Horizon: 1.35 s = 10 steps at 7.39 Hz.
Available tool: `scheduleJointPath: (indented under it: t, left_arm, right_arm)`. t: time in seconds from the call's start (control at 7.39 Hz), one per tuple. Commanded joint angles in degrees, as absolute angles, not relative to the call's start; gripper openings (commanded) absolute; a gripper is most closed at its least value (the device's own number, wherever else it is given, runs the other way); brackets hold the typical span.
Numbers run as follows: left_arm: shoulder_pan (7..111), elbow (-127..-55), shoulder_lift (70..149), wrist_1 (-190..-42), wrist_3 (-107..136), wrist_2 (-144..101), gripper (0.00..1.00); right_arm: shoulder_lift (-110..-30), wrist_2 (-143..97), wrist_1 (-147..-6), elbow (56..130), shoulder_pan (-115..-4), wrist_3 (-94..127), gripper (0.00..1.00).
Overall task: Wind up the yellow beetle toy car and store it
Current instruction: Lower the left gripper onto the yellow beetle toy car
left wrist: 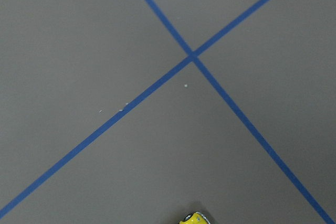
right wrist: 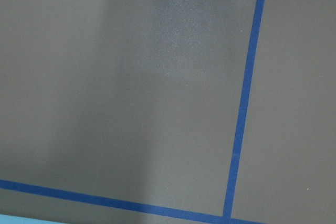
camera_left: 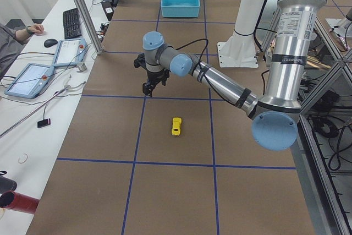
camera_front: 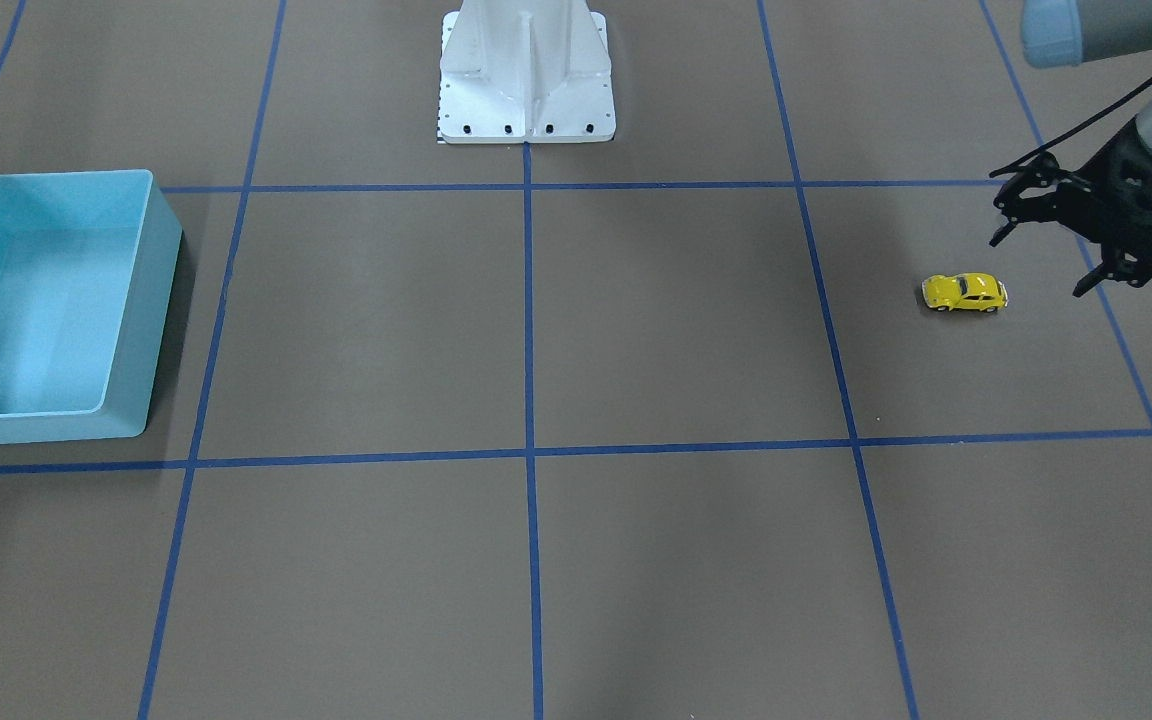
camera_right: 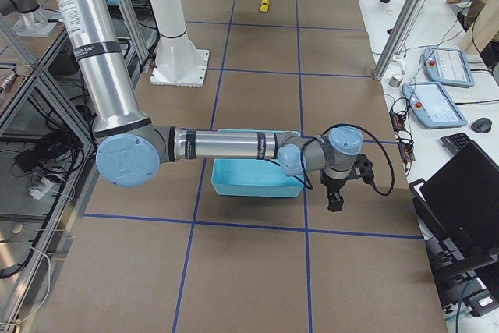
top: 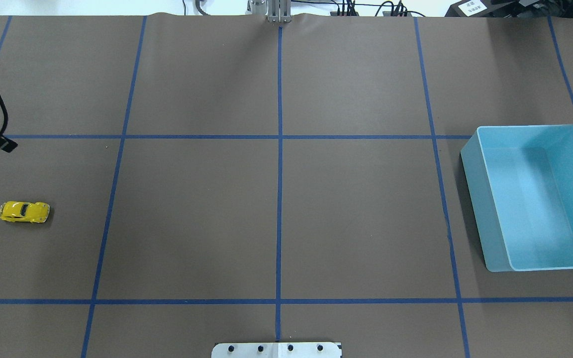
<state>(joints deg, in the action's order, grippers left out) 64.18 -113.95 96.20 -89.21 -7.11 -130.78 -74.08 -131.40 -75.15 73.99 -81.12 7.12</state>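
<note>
In the view facing the robot, the left gripper (camera_front: 1036,268) hangs above the table (camera_front: 636,330) with its jaws spread apart. The yellow car (camera_front: 964,293) sits on the table just beside and below it, well apart from the blue bin (camera_front: 151,300) at the other end.

From overhead, the car's long axis runs along the table's length. It seems to lie on the robot's side of the jaws, though the gripper's height makes that hard to judge.

From the left end, the left gripper is plainly the nearer one.

The left wrist camera catches only the car's tip at its bottom edge.

From the right end, the right gripper (camera_right: 335,202) hovers by the bin; its jaws are apart.
</note>
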Motion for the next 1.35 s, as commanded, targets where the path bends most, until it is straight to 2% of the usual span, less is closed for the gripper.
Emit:
scheduleJointPath:
  t: [0.0, 0.27, 0.54, 0.81, 1.22]
  left_arm:
    - [56.55, -114.95, 96.15, -90.35, -10.28, -125.03, 1.0]
    - [52.13, -116.98, 95.63, -90.35, -11.85, -124.28, 1.0]
    - [51.94, -118.56, 93.09, -91.66, -18.5, -119.65, 1.0]
    - [50.02, -118.74, 85.55, -99.99, -22.4, -119.36, 1.0]
    - [46.5, -118.04, 79.57, -106.58, -22.5, -117.42, 1.0]
  right_arm:
    - [-74.09, -131.4, -75.15, 74.0, -81.12, 7.12, 1.0]
    - [-74.09, -131.4, -75.15, 73.92, -81.12, 7.12, 1.0]
    - [-74.09, -131.4, -75.15, 74.0, -81.12, 7.12, 1.0]
    - [-74.18, -131.4, -75.15, 74.0, -81.12, 7.12, 1.0]
    - [-74.27, -131.4, -75.15, 74.0, -81.12, 7.12, 1.0]
